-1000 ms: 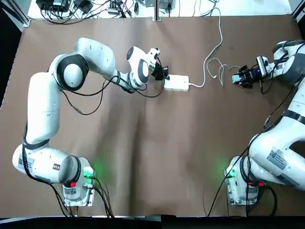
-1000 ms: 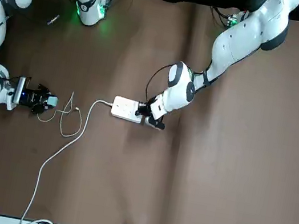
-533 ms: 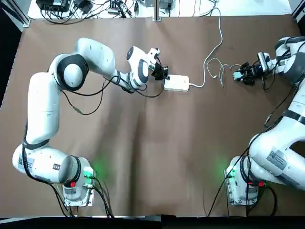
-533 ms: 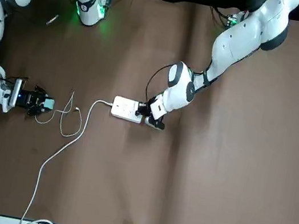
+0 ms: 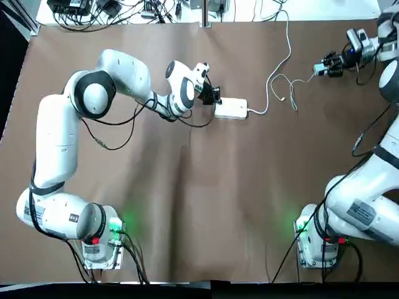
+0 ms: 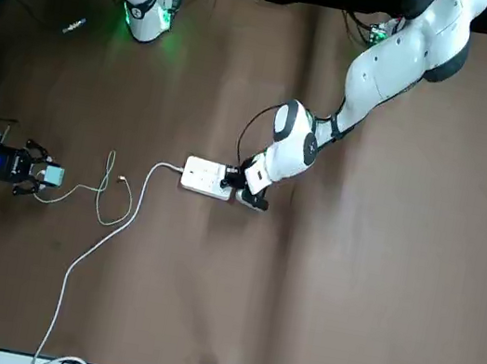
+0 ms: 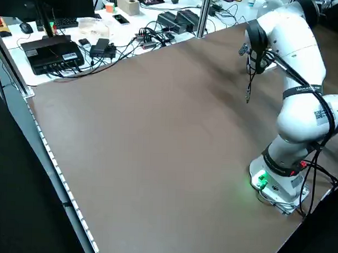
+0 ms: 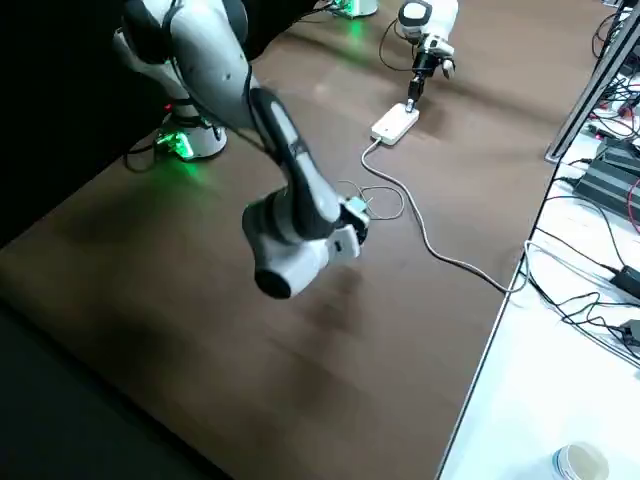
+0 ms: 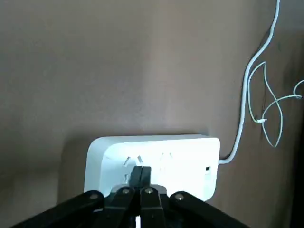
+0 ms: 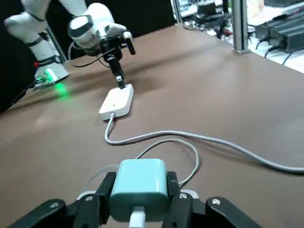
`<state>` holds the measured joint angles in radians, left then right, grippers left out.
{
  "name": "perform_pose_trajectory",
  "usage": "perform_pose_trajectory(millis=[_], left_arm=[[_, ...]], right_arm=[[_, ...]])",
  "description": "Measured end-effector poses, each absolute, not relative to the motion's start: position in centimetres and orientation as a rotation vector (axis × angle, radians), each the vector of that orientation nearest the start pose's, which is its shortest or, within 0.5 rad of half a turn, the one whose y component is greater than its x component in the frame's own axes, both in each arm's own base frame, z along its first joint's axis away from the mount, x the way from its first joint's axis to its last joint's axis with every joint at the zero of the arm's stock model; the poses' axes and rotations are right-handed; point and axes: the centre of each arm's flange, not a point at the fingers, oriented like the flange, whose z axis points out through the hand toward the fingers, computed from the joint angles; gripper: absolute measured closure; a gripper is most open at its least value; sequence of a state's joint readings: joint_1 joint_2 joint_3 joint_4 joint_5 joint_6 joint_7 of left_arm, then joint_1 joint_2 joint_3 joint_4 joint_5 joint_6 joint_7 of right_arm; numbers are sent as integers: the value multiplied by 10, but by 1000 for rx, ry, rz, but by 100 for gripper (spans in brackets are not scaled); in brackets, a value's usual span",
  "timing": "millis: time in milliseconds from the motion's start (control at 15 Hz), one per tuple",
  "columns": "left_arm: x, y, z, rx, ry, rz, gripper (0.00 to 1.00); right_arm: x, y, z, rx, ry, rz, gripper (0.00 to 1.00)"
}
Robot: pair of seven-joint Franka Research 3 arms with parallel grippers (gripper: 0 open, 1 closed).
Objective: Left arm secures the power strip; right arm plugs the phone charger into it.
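Note:
The white power strip (image 5: 230, 109) lies flat on the brown table, its cord (image 5: 283, 43) running off toward the far edge. My left gripper (image 5: 215, 97) is shut, and its joined fingertips (image 9: 141, 176) press down on the strip's top at the end away from the cord. Far off to the right, my right gripper (image 5: 326, 66) is shut on the teal phone charger (image 10: 138, 183) and holds it above the table, well apart from the strip (image 10: 117, 101). The charger's thin looped cable (image 6: 110, 189) trails from it over the table.
A white bench with cables and electronics (image 5: 93, 9) runs beyond the table's far edge. A metal post (image 8: 590, 80) stands at that edge. The left arm's elbow (image 5: 93, 93) reaches over the left half of the table.
My right gripper has carried the charger up and toward the far right corner, farther from the strip, drawing its cable out. The left gripper and the strip have not moved.

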<state>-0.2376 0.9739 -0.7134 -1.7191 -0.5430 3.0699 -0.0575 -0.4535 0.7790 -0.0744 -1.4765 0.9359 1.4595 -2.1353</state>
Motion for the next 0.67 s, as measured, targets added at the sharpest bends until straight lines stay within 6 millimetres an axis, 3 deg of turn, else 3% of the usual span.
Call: perform_pose_trajectory(millis=[333,667], left_arm=[[492,-488,158,2358,67,64,99],[492,-488,158,2358,67,65,99]], right_arm=[[633,-207,296,-1864,-1245,-632,52],[650,-159,372,-2103,-1071,-414,52]])
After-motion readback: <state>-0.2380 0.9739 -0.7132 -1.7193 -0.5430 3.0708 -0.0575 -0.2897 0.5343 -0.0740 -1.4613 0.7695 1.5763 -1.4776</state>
